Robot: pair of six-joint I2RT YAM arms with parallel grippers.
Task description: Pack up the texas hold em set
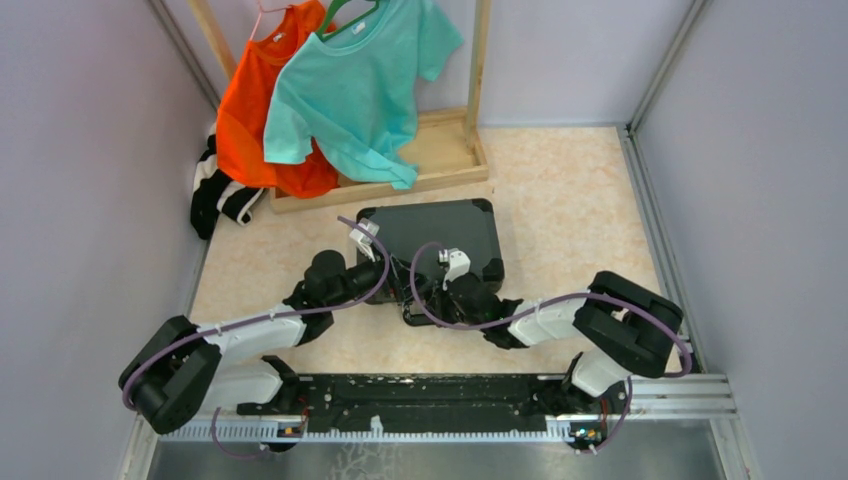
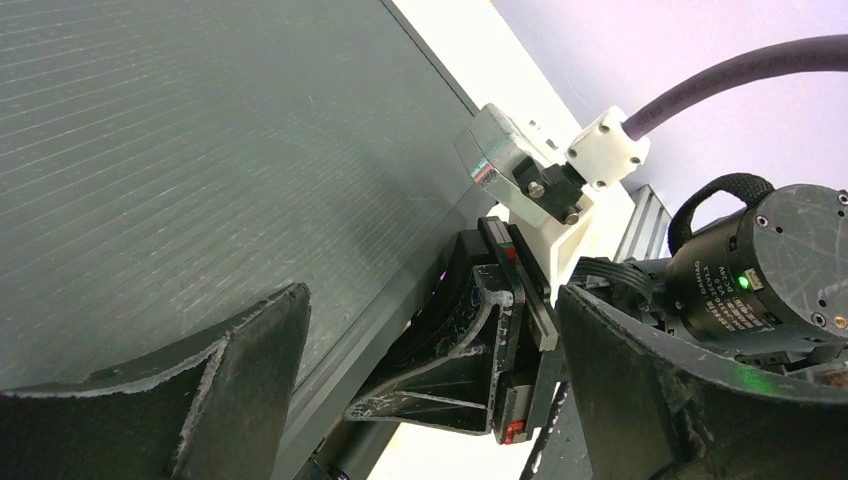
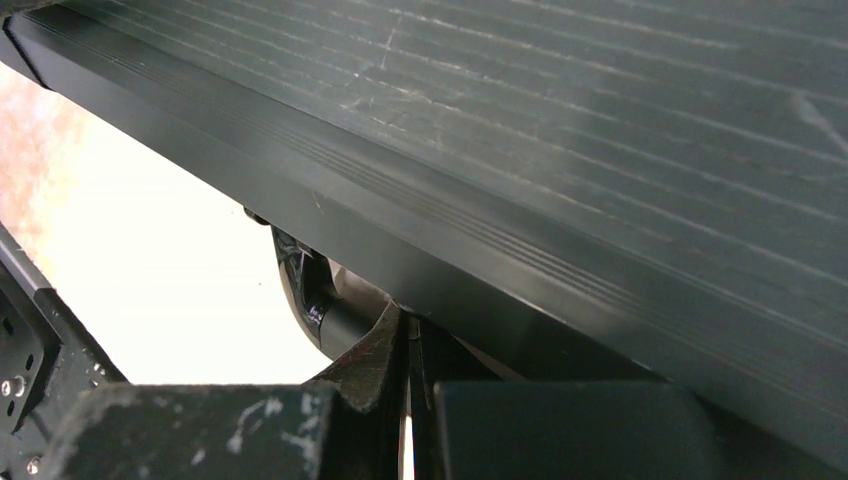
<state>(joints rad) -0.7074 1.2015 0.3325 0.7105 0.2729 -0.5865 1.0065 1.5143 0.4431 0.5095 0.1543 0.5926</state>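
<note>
case (image 1: 430,235): black, ribbed top, lying flat around the middle of the table (image 1: 570,200), lid down as far as the overhead view shows
left gripper (image 2: 430,320): spread wide, released, gripping nothing, parked around the middle of the case's near edge
left fingers (image 2: 200,400): one on the lid side, the other out past the near edge
right gripper (image 3: 408,365): clenched tight, fingers pressed flat together, tips tucked right up under the case's near rim
the two grippers: close together, right one showing straight ahead between the left one's fingers
shiny black curved bit (image 3: 310,300): under the rim just beside the right fingertips, honestly can't tell what
rack (image 1: 478,120): wooden, at the far end behind the case
teal shirt (image 1: 350,90) and orange shirt (image 1: 250,120): hanging side by side on the rack
striped cloth (image 1: 215,190): black and white, slumped by the rack's left foot
</note>
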